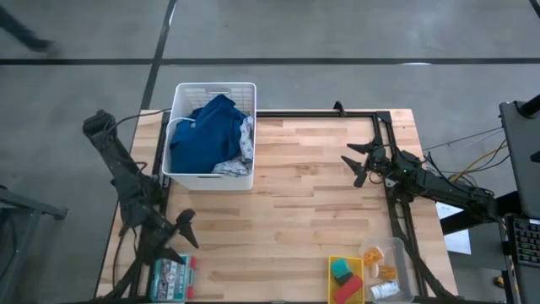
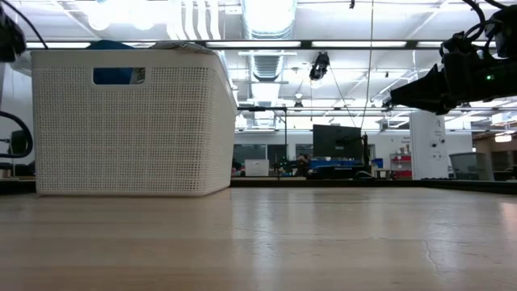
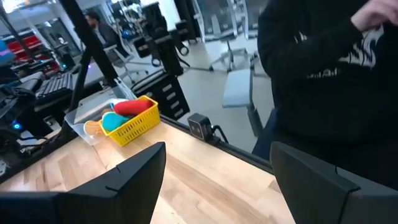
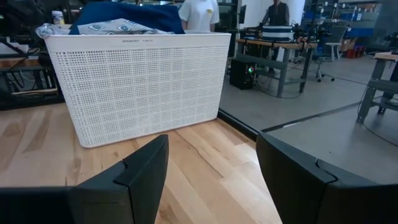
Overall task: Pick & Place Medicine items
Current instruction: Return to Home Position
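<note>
The medicine items lie in a clear tray [image 1: 386, 268] at the table's near right corner: a small white carton [image 1: 384, 290] and orange pill bottles. In the left wrist view the tray [image 3: 87, 126] shows an orange pill bottle, and the carton is hidden. My left gripper [image 1: 183, 230] [image 3: 217, 180] is open and hovers near the table's near left corner, far from the tray. My right gripper [image 1: 355, 164] [image 4: 211, 174] [image 2: 436, 85] is open and hangs above the table's right side, pointing toward the white basket.
A white basket [image 1: 211, 135] [image 4: 137, 81] [image 2: 129, 121] with blue cloth stands at the far left. A yellow bin [image 1: 346, 279] [image 3: 134, 118] of green and red blocks sits beside the tray. A green-and-white box [image 1: 171, 277] lies near left. A person [image 3: 323, 81] stands by the table.
</note>
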Available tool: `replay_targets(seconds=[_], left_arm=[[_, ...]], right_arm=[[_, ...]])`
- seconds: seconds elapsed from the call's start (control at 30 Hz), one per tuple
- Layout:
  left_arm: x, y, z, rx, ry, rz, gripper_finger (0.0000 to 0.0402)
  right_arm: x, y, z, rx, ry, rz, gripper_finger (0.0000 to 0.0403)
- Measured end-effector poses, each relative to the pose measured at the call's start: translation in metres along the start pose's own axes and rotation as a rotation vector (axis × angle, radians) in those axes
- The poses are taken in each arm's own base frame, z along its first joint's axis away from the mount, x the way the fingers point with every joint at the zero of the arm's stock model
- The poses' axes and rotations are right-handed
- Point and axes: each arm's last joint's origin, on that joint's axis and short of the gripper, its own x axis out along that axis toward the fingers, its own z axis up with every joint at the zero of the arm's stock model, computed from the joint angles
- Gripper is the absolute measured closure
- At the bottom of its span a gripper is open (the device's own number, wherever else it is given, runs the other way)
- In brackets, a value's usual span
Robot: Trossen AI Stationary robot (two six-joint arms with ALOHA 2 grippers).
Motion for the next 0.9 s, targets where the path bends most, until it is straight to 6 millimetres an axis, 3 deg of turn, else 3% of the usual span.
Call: replay_targets(seconds=[0.67,0.9], left_arm=[[-0.045,0.001,-0.054,-0.024,-0.224,0.058,0.0108],[-0.054,0.002,-0.059,-0.04,-0.252,0.075,0.0108]], right_arm=[[0.0,0.0,0.0,0.0,0.0,0.0,0.0165],[0.0,0.0,0.0,0.0,0.0,0.0,0.0165]])
